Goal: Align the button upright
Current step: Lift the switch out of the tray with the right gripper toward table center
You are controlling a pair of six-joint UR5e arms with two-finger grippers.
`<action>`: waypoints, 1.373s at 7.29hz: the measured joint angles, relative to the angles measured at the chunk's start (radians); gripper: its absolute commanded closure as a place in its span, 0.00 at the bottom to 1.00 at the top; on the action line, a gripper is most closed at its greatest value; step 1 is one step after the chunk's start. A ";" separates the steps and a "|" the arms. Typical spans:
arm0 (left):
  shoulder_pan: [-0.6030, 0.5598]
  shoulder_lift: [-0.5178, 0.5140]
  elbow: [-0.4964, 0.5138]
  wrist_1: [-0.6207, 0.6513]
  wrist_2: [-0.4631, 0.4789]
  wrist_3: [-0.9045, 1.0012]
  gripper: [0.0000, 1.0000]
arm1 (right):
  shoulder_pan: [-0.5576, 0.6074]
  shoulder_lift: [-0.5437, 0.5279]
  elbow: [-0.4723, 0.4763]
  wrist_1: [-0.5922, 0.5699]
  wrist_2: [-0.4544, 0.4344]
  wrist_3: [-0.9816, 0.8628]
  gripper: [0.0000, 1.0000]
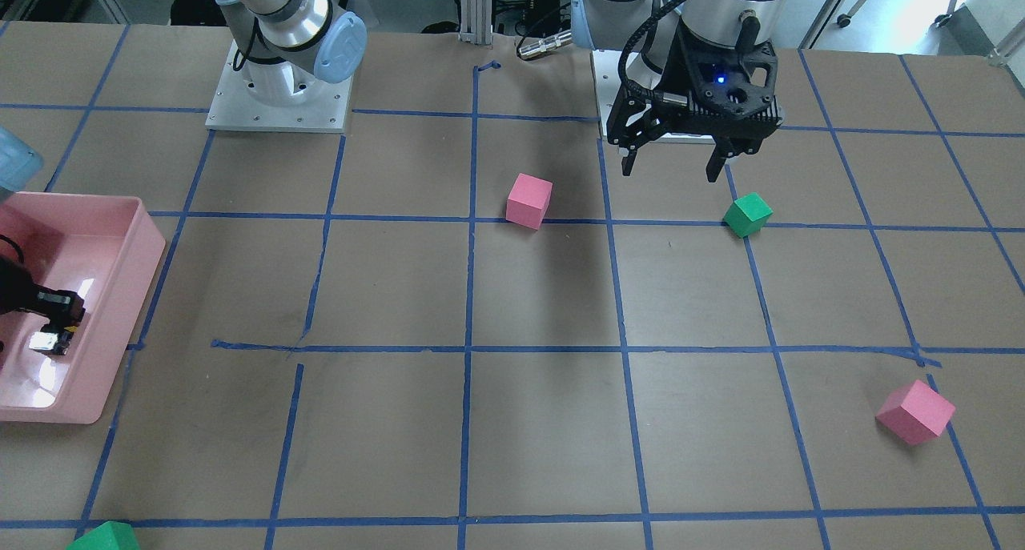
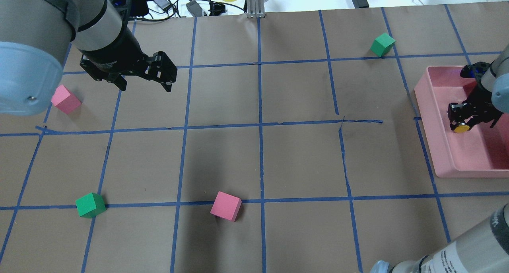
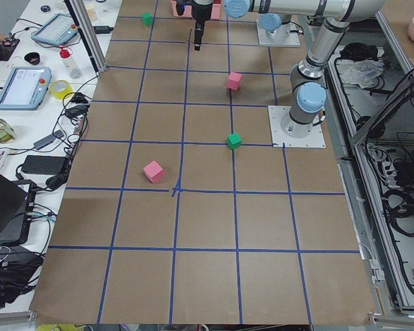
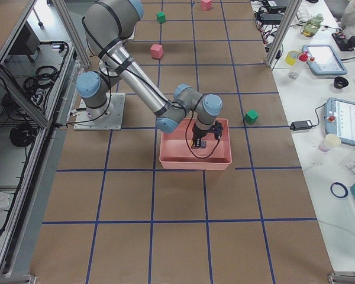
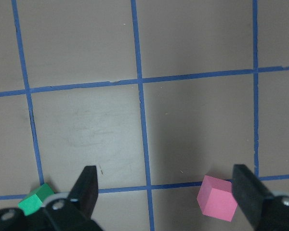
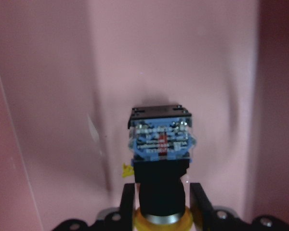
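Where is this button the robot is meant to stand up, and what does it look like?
Find the pink tray on the robot's right. Inside it the right gripper pinches the button: small, with a round yellow cap and a black-and-silver base, unlike the plain pink cubes and green cubes outside.

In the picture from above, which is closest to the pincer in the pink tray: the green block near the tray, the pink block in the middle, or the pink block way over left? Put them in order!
From the right pincer, shut on the button:
1. Green block, far side, right half.
2. Middle pink block, near side, mid-table.
3. Left pink block, left edge.
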 measured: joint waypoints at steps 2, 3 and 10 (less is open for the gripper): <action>0.001 0.000 0.000 0.002 -0.001 0.000 0.00 | 0.000 -0.028 -0.013 0.009 -0.001 -0.002 1.00; 0.001 0.000 0.000 0.002 -0.001 0.001 0.00 | 0.000 -0.057 -0.017 0.020 0.003 -0.004 1.00; 0.001 -0.001 0.000 0.002 -0.001 0.001 0.00 | 0.223 -0.194 -0.280 0.385 0.037 0.091 1.00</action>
